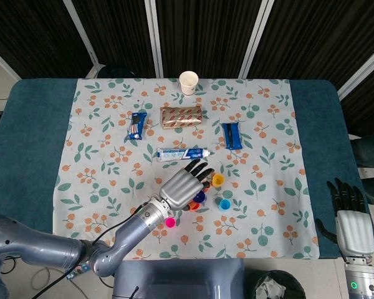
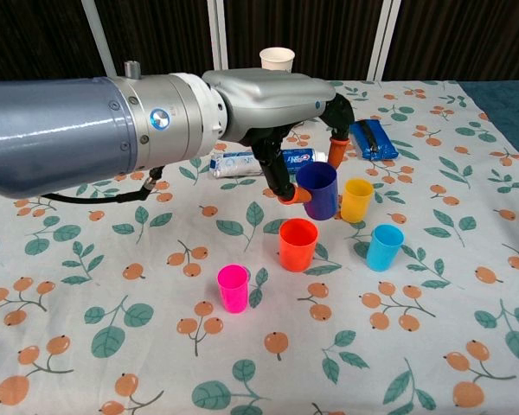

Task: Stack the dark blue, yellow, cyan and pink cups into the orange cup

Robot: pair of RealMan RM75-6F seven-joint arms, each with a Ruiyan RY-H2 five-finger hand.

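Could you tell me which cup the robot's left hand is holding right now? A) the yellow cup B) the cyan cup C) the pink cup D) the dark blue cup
D: the left hand pinches the dark blue cup in the air above the orange cup, while the other cups stand on the table.

Dark blue cup (image 2: 318, 190) lifted, seemingly above orange cup (image 2: 297, 245)
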